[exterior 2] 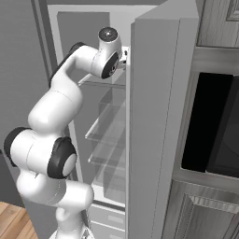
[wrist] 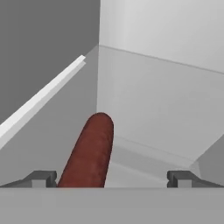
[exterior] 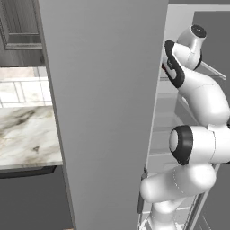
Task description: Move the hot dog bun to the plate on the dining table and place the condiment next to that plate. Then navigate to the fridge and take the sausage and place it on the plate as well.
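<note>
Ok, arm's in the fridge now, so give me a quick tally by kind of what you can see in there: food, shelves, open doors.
Sausage, reddish-brown, lying between the open fingers: 1
Clear glass shelves in the fridge: 3
Open fridge doors: 2
Total: 6

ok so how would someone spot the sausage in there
Look inside the open pale grey fridge, on an upper glass shelf near the back corner. The sausage lies between the open gripper tips: a reddish-brown rounded stick among plain grey walls.
</note>
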